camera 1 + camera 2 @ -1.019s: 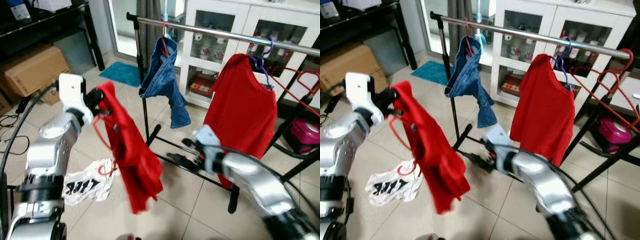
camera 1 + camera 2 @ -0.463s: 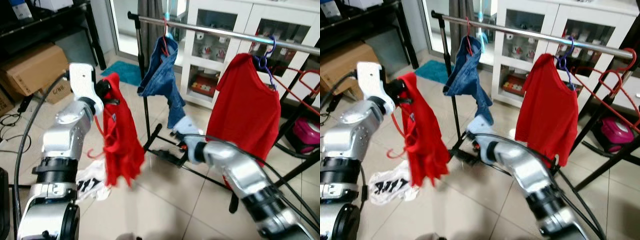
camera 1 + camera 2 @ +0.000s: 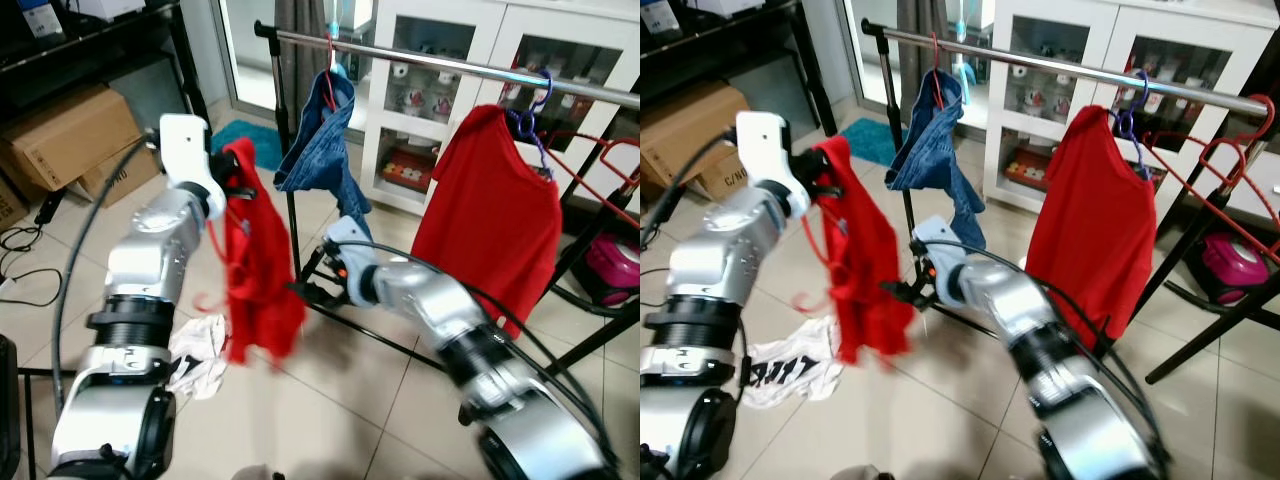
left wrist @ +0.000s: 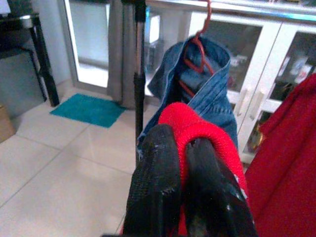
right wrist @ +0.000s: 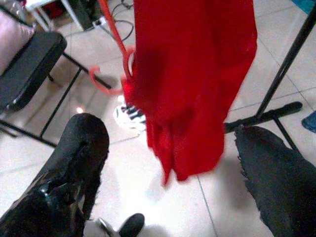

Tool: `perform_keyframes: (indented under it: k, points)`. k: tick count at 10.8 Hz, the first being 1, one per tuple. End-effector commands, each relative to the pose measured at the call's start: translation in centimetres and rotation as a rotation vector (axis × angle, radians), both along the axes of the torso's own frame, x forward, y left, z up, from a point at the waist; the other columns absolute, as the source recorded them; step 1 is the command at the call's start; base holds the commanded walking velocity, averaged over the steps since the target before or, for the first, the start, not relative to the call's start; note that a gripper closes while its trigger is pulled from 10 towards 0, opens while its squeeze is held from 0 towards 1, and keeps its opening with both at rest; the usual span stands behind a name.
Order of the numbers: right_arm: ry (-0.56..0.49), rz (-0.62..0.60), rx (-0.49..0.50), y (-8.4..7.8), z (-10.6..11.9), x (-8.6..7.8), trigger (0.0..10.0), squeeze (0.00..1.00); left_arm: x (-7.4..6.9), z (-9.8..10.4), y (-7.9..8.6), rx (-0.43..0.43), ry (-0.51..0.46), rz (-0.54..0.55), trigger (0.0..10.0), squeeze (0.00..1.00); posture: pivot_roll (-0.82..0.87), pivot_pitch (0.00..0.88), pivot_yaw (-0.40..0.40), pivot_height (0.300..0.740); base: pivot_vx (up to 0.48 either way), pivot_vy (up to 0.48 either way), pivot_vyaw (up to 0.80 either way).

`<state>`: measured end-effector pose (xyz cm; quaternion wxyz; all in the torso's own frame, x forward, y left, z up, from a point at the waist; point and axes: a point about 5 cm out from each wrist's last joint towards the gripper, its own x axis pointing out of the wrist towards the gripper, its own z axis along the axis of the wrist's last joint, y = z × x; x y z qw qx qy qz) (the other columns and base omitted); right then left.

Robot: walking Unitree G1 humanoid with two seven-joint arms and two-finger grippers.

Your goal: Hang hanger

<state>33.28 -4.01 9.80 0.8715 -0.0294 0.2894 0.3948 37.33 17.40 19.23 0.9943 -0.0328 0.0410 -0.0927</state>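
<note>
The left gripper (image 3: 228, 183) is raised beside the clothes rack (image 3: 420, 62), its two black fingers (image 4: 153, 192) pressed together on the collar of a red shirt (image 3: 258, 270). The shirt hangs down from that pinch, its lower edge blurred. A red hanger (image 3: 218, 262) dangles with the shirt; most of it is covered by the cloth, and its hook (image 5: 103, 79) shows low down beside the hem. How the hanger is caught in the shirt cannot be made out.

The right gripper (image 3: 902, 291) reaches toward the shirt's lower half, fingers spread wide and holding nothing, with the cloth hanging in front of the gap between them.

On the rack's rail hang a pair of jeans (image 3: 325, 150) and another red shirt (image 3: 490, 215), both on hangers. A white garment (image 3: 780, 360) with black print lies on the tiled floor (image 3: 340, 420), partly hidden by the left arm.
</note>
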Motion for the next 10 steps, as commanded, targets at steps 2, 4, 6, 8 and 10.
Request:
perform_keyframes:
  k: [2,4,6,8,10]
  points:
    - [0.017,-0.088,0.177,1.6,1.8,1.1,10.0,0.00,0.6,1.4,-1.6,0.009,-0.058,-0.028,0.0,0.00,-0.06,0.000,0.096,0.740,0.000,0.000,0.00]
    - [0.012,-0.127,0.248,3.0,2.1,1.3,10.0,0.00,0.7,1.0,-3.3,-0.005,-0.065,-0.060,0.0,0.00,-0.05,0.000,0.104,0.740,0.000,0.000,0.00]
    - [0.003,-0.118,0.294,3.6,2.5,1.1,10.0,0.00,1.0,0.5,-4.1,-0.001,-0.075,-0.054,0.0,0.00,-0.05,0.000,0.100,0.740,0.000,0.000,0.00]
    - [-0.040,-0.182,0.217,3.0,1.9,1.5,10.0,0.00,0.9,0.8,-5.7,-0.025,-0.089,-0.093,0.0,0.00,-0.06,0.000,0.098,0.740,0.000,0.000,0.00]
    - [-0.063,-0.212,0.177,2.6,1.7,1.7,10.0,0.00,0.8,0.9,-6.2,-0.038,-0.099,-0.092,0.0,0.00,-0.07,0.000,0.096,0.740,0.000,0.000,0.00]
